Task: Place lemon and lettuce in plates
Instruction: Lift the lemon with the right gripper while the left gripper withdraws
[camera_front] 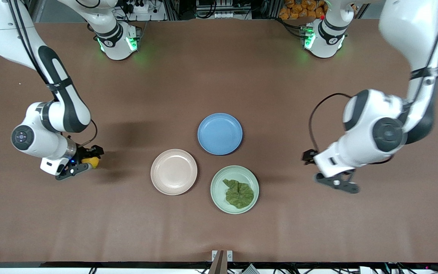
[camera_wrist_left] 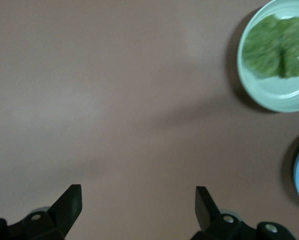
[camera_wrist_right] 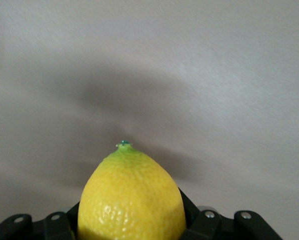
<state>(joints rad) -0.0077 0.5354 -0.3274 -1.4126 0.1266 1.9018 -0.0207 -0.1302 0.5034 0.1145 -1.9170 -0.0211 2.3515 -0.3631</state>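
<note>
Nearest the front camera, the lettuce [camera_front: 239,193] lay flat in the green plate [camera_front: 218,185], so that half of your task looked done. Just beside it, toward the right arm's end, the pink plate [camera_front: 173,171] sat bare, which made it the likely home for the lemon [camera_front: 91,161]. Your left gripper [camera_front: 337,183] hung over bare table toward the left arm's end, fingers spread wide and holding nothing; it seemed to be drawing quickly away from the plates. Your right gripper [camera_front: 84,164] was over the table toward its own end, well apart from the pink plate, fingers pinching the lemon at its sides with the greenish tip pointing outward, a grip that should let it drop cleanly. Farthest off, the blue plate [camera_front: 219,133] stood unused.
</note>
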